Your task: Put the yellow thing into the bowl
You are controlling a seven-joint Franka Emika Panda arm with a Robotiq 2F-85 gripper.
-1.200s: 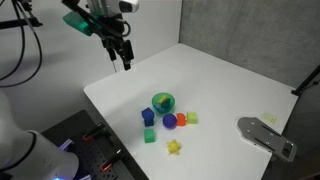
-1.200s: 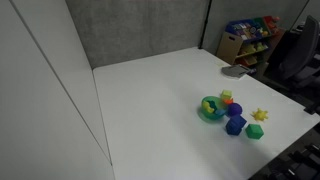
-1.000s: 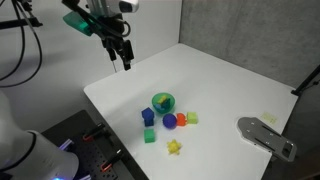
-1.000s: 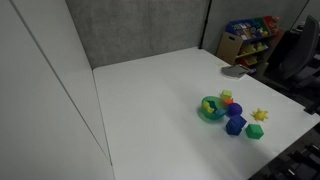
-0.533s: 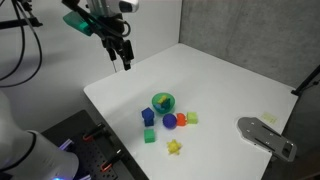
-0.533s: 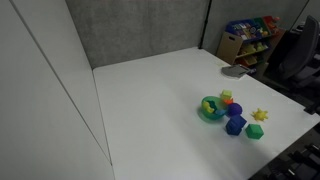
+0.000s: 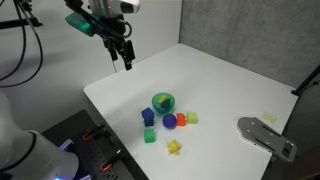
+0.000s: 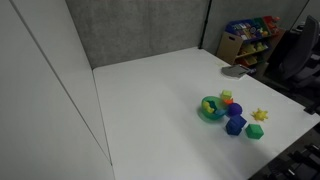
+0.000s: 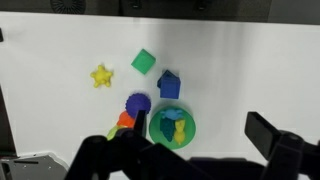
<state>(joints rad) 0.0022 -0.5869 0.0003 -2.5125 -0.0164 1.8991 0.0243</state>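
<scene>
Near the worktop's (image 7: 205,70) front edge the yellow thing (image 7: 174,147) lies unmoved, apart from the bowl (image 7: 172,98) behind it, while farther back the gripper (image 7: 125,60) still hovers high, its fingers (image 9: 285,150) spread and empty, so nothing has changed and the approach is yet to begin.

Green cube (image 9: 143,61), blue block (image 9: 169,86) and purple piece (image 9: 138,103) lie on white table (image 7: 200,70).

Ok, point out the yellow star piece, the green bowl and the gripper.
yellow star piece (image 9: 101,75): wrist view, its centre.
green bowl (image 9: 192,125): wrist view, its right-hand rim.
gripper (image 7: 126,64): in an exterior view, midway between the fingertips.
</scene>
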